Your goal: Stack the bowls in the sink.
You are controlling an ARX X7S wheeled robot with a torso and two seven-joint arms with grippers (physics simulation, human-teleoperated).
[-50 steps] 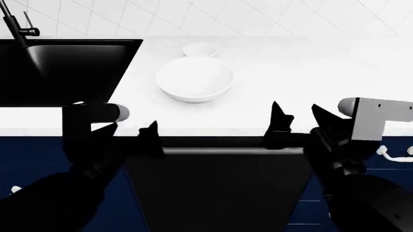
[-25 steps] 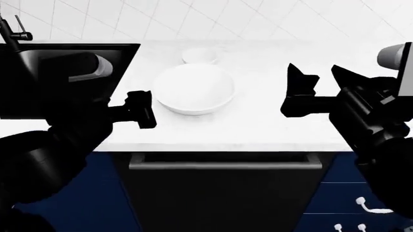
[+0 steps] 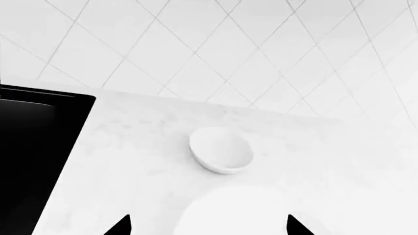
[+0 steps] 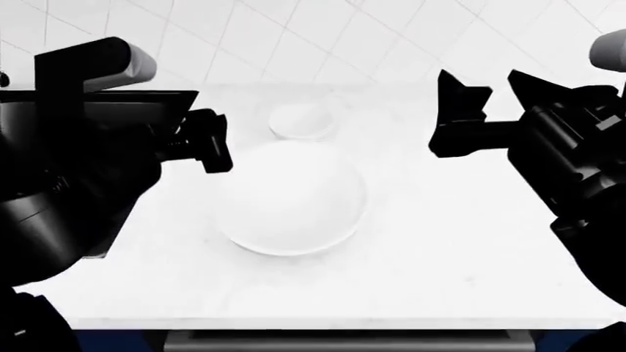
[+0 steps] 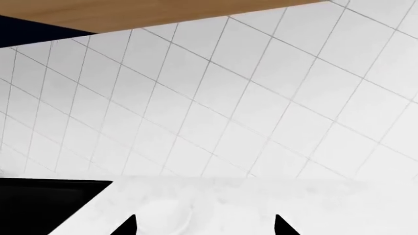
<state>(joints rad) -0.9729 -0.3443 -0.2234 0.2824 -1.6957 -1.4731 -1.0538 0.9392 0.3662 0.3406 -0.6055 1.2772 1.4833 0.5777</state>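
wide bowl (image 4: 292, 199) and small bowl (image 4: 302, 120) sitting on the counter (image 4: 450, 249), right of the sink (image 4: 146, 99) | you are holding both grippers, left gripper (image 4: 205, 143) and right gripper (image 4: 484, 110), spread and empty | glossy, rigid, likely slippery: pinch the rim.

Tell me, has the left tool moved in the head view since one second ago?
Yes. The left tool has risen from the counter's front edge and now sits over the counter, beside the sink corner.

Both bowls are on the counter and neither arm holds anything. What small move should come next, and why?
Probably lower the open left pincer onto the near rim of the wide shallow white bowl: it hangs beside that rim, and the black sink lies on its side.
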